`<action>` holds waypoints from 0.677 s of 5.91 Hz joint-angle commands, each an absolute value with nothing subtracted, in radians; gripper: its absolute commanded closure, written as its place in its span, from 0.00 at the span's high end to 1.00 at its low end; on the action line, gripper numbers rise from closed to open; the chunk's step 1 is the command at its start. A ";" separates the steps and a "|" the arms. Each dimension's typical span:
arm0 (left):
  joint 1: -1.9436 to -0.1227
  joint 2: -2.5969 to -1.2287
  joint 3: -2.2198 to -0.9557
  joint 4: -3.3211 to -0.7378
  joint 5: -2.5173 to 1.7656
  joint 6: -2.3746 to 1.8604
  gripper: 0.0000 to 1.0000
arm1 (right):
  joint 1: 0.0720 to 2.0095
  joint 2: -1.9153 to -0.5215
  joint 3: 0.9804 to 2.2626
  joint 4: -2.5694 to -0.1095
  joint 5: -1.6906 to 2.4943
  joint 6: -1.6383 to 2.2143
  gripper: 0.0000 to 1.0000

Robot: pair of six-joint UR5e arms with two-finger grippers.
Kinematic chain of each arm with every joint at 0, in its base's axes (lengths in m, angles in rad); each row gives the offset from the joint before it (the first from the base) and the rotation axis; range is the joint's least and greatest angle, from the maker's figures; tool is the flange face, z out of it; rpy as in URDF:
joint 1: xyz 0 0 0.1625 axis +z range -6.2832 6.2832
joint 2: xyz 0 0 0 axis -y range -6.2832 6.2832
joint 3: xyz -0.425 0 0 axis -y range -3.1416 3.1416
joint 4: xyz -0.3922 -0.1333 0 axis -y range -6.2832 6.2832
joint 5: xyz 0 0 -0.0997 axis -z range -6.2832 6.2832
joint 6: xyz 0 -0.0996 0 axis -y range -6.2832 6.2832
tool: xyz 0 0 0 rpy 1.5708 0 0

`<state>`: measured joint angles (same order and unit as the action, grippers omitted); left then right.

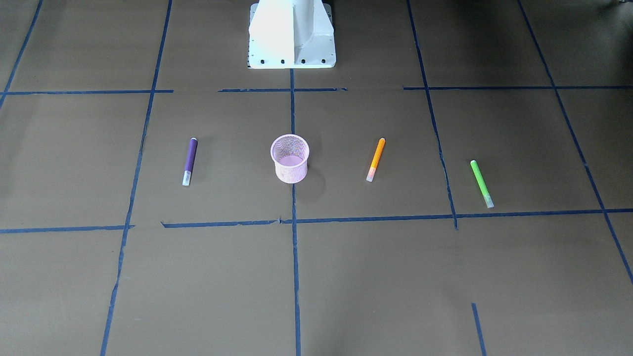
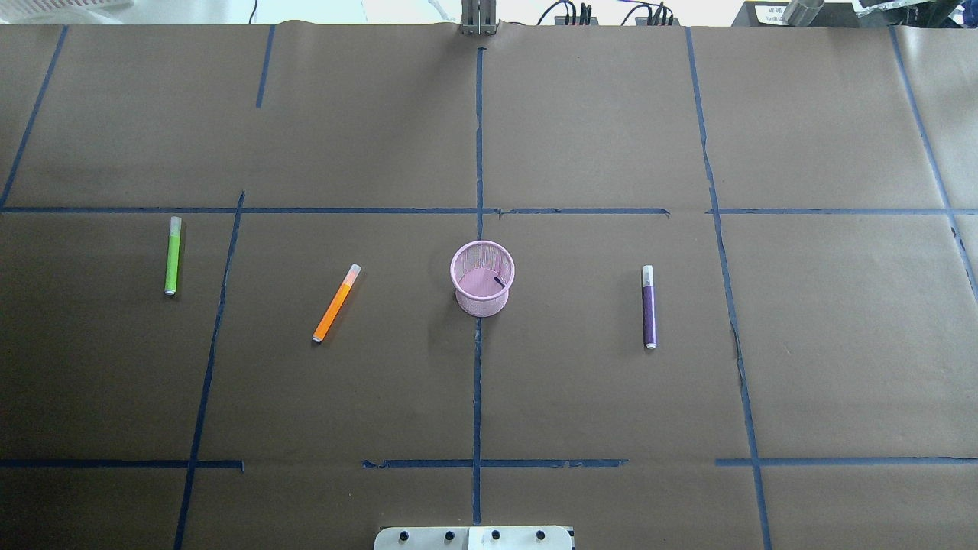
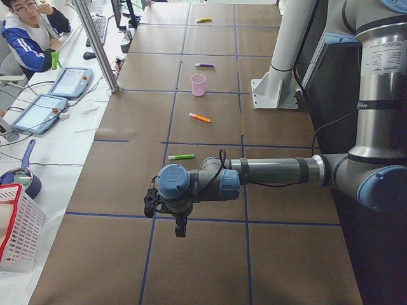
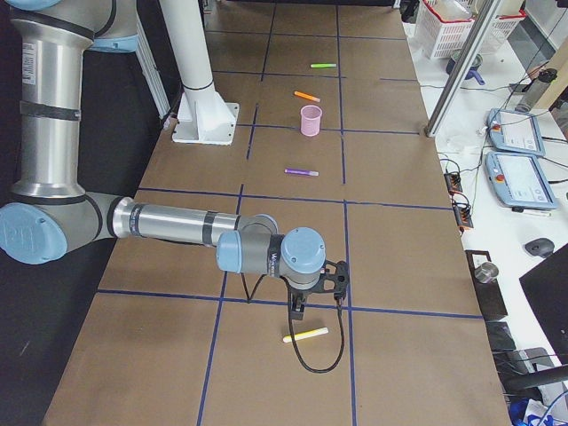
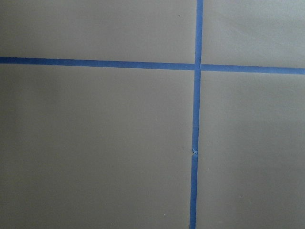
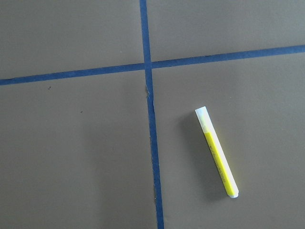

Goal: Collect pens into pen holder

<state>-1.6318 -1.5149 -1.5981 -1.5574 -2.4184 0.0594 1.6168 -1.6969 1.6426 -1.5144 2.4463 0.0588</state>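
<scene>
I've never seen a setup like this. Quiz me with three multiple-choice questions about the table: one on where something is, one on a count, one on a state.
1. Which lies between the pink wire-mesh cup and the bright green marker pen?
A. purple marker pen
B. orange marker pen
C. yellow marker pen

2. How many pens lie on the brown paper-covered table?
A. two
B. three
C. four

3. The cup stands:
A. upright
B. on its side
C. upside down

Answers:
1 B, orange sits between them in the overhead view.
2 C, the exterior right view shows all four.
3 A, its open rim faces up.
</scene>
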 commanded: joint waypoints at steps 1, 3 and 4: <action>-1.631 -1.523 -1.636 -1.590 -2.416 0.055 1.00 | 1.617 -1.692 1.661 -1.514 2.442 0.058 1.00; -1.621 -1.528 -1.657 -1.658 -2.427 -0.001 1.00 | 1.617 -1.684 1.661 -1.514 2.436 0.061 1.00; -1.571 -1.584 -1.684 -1.655 -2.416 -0.044 1.00 | 1.611 -1.665 1.660 -1.516 2.436 0.060 1.00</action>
<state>-1.6062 -1.5458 -1.6620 -1.6495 -2.4230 -0.0042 1.6148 -1.6792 1.6610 -1.5145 2.4374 0.0605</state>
